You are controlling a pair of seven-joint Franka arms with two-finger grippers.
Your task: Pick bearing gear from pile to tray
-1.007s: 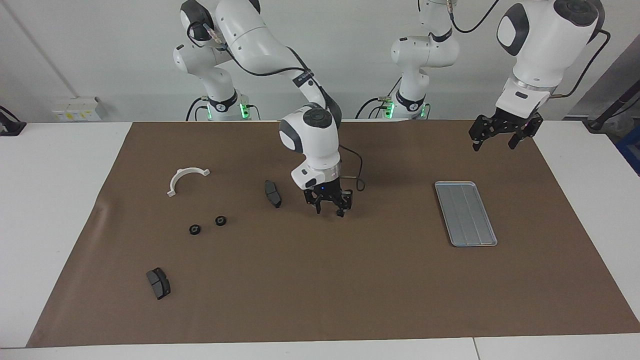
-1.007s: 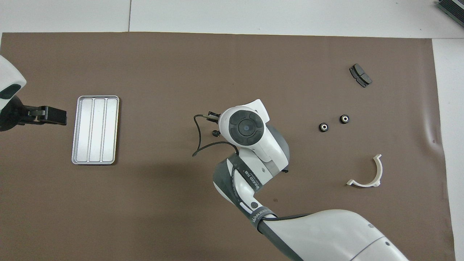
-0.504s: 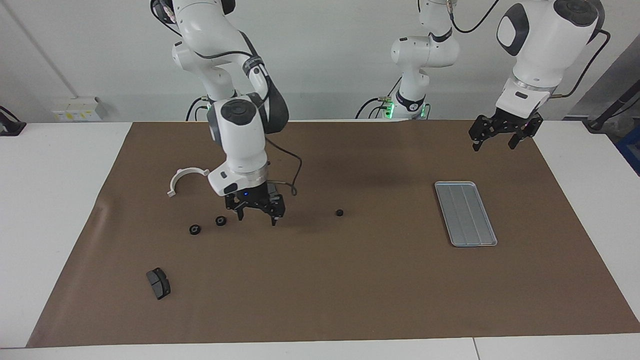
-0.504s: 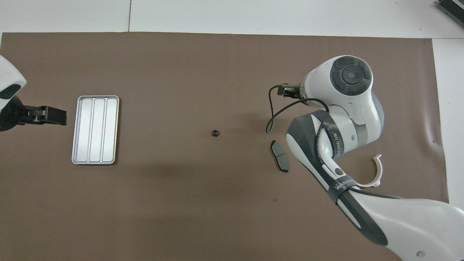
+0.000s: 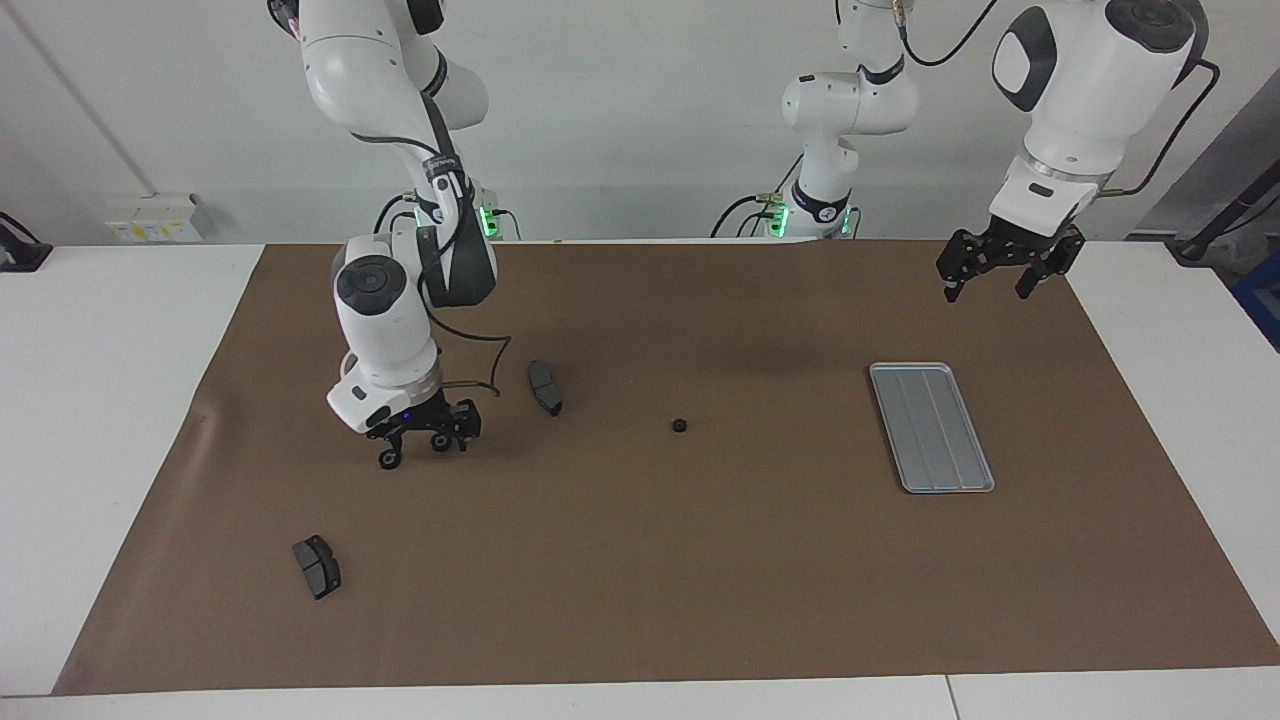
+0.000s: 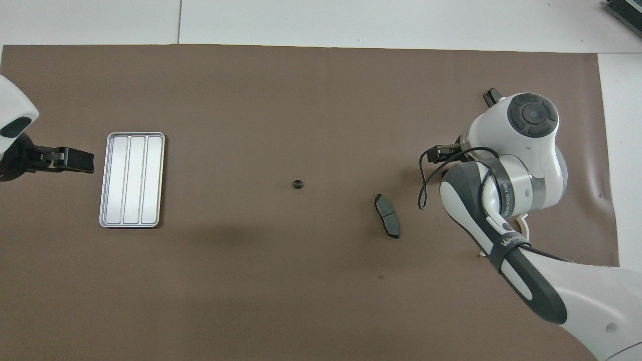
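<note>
Silver-grey tray [image 5: 930,427] toward the left arm's end of the bench [image 5: 100,400], on the brown mat [image 5: 640,580], with nothing inside. So no bearing gear delivered yet, judging from this.

Lone bearing gear [image 5: 679,425] in the middle of the mat, between the pile and the tray, well apart from both and touched by nothing. Seemingly halfway on its trip, not finished.

Right gripper [image 5: 425,437] low over the pile, toward the right arm's end; fingers spread and grasping nothing. First pile gear [image 5: 389,459] just beside one fingertip, second pile gear [image 5: 441,441] under the fingers; cannot tell whether touching. Near them a dark brake pad [image 5: 545,387], and another brake pad [image 5: 317,566] farther from the robots. Only a sliver of the white bracket [image 6: 524,218] visible under the arm in the overhead view.

Left gripper [image 5: 1005,268] waiting in the air over the mat's edge just beside the tray, fingers released, empty.

Left to do, by my judgement: pick up each of the three gears and carry it into the tray.
</note>
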